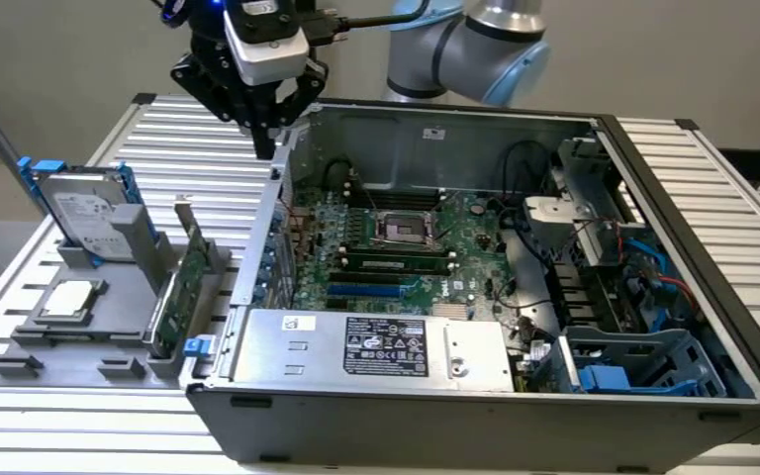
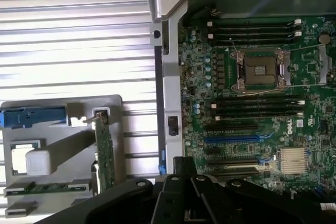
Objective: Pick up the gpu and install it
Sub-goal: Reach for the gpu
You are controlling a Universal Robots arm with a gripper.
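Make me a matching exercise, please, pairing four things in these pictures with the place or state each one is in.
Things:
1. gpu
2. hard drive
3. CPU chip
4. gripper

Places or states:
A. lying flat on the grey holder
B. shut and empty, over the far corner of the computer case
C. standing on edge in the grey holder, on the side nearest the computer case
D. upright at the grey holder's far end, with blue rails

Pairs: 1-C, 2-D, 3-A, 4-B.

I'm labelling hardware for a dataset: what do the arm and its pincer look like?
The arm is silver-grey with pale blue joint caps. Its pincer is black and angular, with a white box mounted above it and black cables.
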